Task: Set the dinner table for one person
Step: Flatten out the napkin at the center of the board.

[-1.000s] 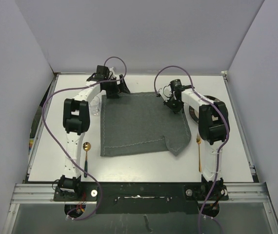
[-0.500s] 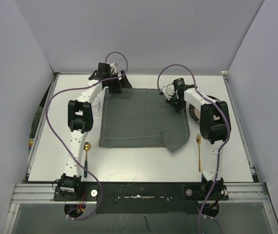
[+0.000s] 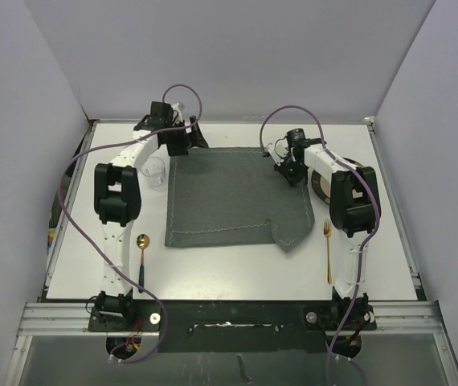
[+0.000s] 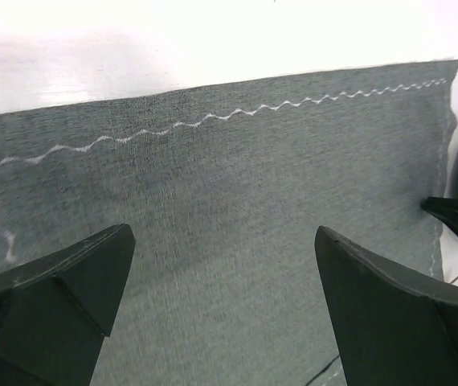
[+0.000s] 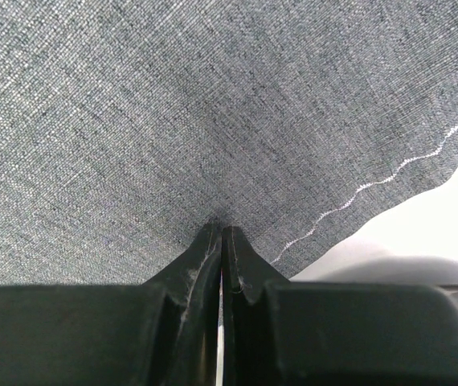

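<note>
The dark grey stitched placemat (image 3: 229,197) lies flat on the white dinner table (image 3: 213,269), and its near right corner is skewed out of line. My left gripper (image 3: 187,138) is open and empty just above the mat's far left corner. In the left wrist view its fingers (image 4: 60,297) stand wide apart over the cloth (image 4: 237,193). My right gripper (image 3: 290,170) is shut on the mat near its far right corner. In the right wrist view the fingertips (image 5: 221,233) pinch the fabric (image 5: 173,104).
A clear glass (image 3: 155,173) stands left of the mat. A gold spoon (image 3: 141,259) lies at the near left and a gold fork (image 3: 328,251) at the near right. A dark plate (image 3: 324,183) sits partly under my right arm.
The placemat is still skewed. My left gripper has risen above the far left corner and the left arm has swung left, uncovering the glass.
</note>
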Controlling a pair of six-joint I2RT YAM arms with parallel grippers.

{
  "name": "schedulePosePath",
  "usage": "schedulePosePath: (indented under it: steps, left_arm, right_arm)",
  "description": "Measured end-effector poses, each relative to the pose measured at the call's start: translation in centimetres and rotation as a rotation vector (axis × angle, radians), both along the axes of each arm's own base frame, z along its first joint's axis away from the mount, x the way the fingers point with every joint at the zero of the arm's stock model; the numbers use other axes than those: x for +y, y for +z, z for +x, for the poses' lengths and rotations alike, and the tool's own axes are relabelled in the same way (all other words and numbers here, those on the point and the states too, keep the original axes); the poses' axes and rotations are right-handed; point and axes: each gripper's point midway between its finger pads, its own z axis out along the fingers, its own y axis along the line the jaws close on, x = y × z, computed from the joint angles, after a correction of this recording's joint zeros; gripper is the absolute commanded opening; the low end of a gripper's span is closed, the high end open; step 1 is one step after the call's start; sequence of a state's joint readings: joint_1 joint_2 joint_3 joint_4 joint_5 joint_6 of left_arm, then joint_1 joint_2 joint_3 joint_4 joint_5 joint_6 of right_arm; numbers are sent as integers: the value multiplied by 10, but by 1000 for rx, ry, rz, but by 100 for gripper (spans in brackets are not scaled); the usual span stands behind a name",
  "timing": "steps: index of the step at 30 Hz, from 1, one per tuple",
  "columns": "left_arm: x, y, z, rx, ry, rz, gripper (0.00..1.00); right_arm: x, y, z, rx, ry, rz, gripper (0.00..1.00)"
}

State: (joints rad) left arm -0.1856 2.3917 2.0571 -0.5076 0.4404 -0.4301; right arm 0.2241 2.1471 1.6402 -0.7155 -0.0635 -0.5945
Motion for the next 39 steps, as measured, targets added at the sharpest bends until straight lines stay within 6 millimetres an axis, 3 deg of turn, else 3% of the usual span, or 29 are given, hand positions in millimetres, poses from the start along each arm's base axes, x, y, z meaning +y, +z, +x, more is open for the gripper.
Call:
schedulePosePath:
  steps: [6,9,12,15,17,19,21,23,24,26,28,30,33,39]
  left_arm:
    - [11,62,-6,-102,22,-1,98]
    - [11,88,-13,-147,20,-8,98]
    - [9,114,-31,-192,5,-4,98]
    - [5,154,-56,-253,-23,6,98]
    - [2,186,-87,-300,-42,11,98]
    - [0,211,-126,-342,-56,24,98]
    - [-1,224,-173,-359,-72,36,98]
    - [-1,219,-224,-344,-91,38,98]
    - [5,208,-250,-315,-90,40,98]
    - [20,178,-282,-226,-58,61,98]
    - [34,144,-303,-127,-23,91,98]
    - [41,114,-316,-30,-6,125,98]
    - [49,77,-332,89,9,169,98]
    - [55,49,-342,162,32,184,98]
  right_arm:
    - [-1,6,-4,7,8,-4,1]
    - [4,27,-7,-21,13,8,0]
    - [14,68,-7,-105,34,10,0]
    - [43,132,-14,-268,118,-16,0]
    - [71,172,-28,-380,197,-26,0]
    - [93,195,-52,-452,267,-23,0]
    - [104,194,-82,-452,324,-24,6]
    - [100,173,-106,-392,332,-45,21]
    - [95,157,-118,-341,325,-64,28]
    - [87,122,-141,-234,308,-108,35]
    - [79,96,-158,-148,293,-142,35]
    - [70,80,-171,-94,281,-175,35]
    - [62,80,-171,-96,256,-206,34]
    - [65,93,-156,-152,229,-202,34]
